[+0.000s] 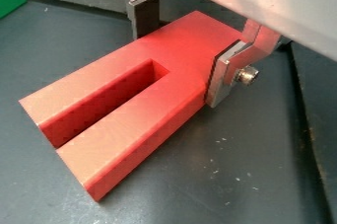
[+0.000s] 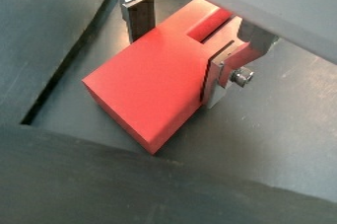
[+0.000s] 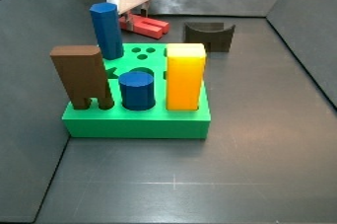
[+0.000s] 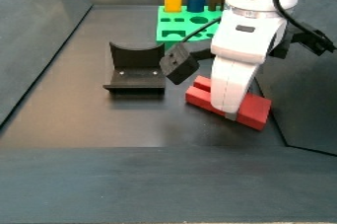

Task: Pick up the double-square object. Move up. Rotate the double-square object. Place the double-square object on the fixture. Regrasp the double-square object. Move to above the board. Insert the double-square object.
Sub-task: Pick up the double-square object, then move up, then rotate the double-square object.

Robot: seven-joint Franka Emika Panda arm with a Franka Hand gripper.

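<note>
In a side view the gripper (image 4: pixel 222 92) hides its own fingertips and the middle of the double-square object (image 4: pixel 250 112) — contact can't be judged there. In another, the gripper shows beyond the board's (image 3: pixel 138 121) pegs at 12 o'clock.

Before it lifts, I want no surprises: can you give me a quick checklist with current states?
1. Gripper down at the double-square object: ok.
2. Fingers on opposite sides of it: ok.
3. Pads clamped on it: ok.
4. Object flat on the floor: ok.
5. Fixture unoccupied, notch up: ok.
6. Free hole in the board for this piece: cannot tell.
</note>
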